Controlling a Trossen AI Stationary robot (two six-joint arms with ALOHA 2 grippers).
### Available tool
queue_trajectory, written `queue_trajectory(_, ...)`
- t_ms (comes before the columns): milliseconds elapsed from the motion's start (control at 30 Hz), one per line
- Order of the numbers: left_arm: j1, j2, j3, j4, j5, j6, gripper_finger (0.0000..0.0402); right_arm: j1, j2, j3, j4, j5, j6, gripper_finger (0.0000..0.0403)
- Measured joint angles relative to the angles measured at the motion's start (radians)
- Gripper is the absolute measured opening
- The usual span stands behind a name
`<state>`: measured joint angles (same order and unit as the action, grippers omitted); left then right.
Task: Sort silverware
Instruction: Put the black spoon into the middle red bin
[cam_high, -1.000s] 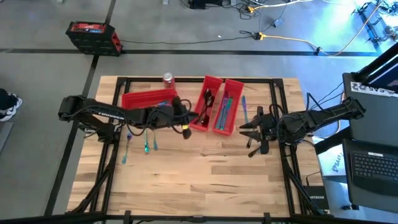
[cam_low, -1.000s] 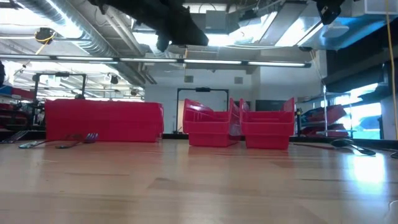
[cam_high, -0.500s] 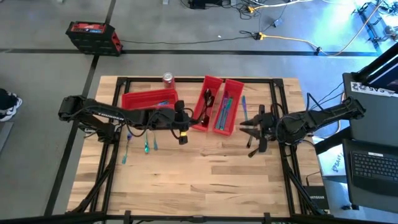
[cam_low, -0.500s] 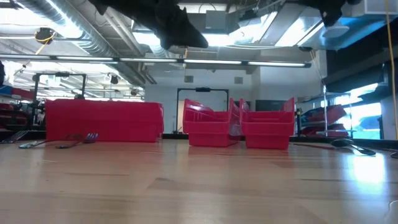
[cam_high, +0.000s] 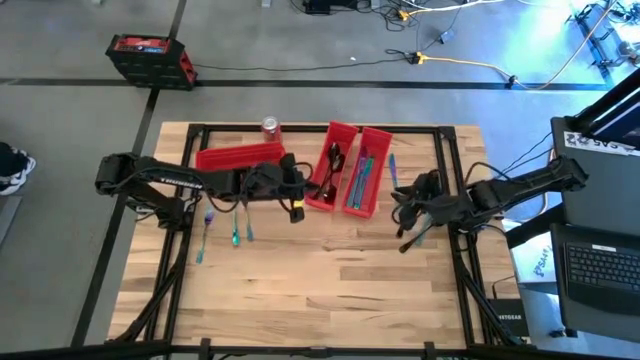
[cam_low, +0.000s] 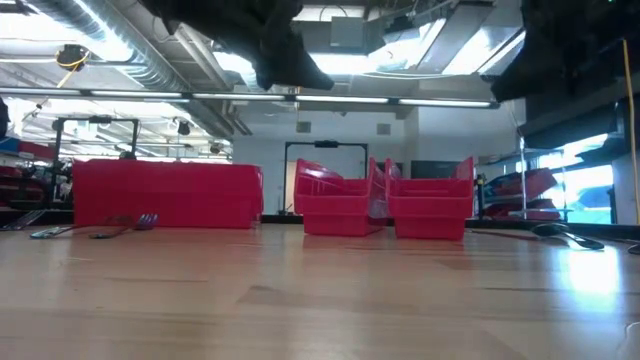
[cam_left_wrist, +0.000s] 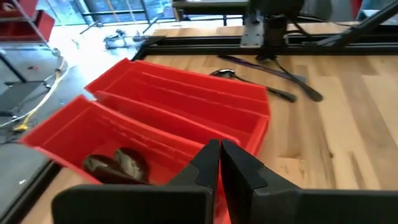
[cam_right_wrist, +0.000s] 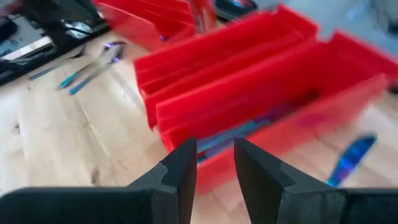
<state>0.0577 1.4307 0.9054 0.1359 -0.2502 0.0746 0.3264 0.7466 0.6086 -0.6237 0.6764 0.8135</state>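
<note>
Iridescent silverware lay loose on the desk left of the red bins. I judged it thin, stiff, slippery; best pinched mid-handle. Left gripper fingers were shut, empty; right gripper fingers narrowly apart, empty.

Low view: both arms cut off by the top edge, dark shapes only, both tools visible there. Contents of the three red bins hidden behind their walls. Loose silverware left on the worktop too small to sort into forks, spoons or knives.

Right wrist view: heavily blurred; silverware inside the near bin, just ahead of the right tool, only a blue-teal smear. Blue piece beside that bin, type unreadable.

Left wrist view: two dark items in the bin ahead of the left tool, probably spoon bowls, handles hidden.
</note>
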Motion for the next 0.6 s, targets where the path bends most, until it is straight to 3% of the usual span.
queue_trajectory(200,0.040,0.000,0.000,0.011,-0.046,-0.024,0.0000,0.000,0.051,0.000,-0.044,-0.079,0.186,0.0093)
queue_trajectory(333,0.049,0.000,0.000,0.001,-0.045,-0.048,0.0000,0.000,0.117,0.000,-0.087,-0.225,0.188,0.0099)
queue_trajectory(467,0.049,0.000,0.000,0.000,-0.043,-0.023,0.0000,0.001,0.188,0.000,-0.081,-0.338,0.208,0.0137)
queue_trajectory(600,0.049,0.000,0.000,-0.005,-0.040,0.022,0.0000,0.000,0.257,0.000,-0.084,-0.295,0.227,0.0201)
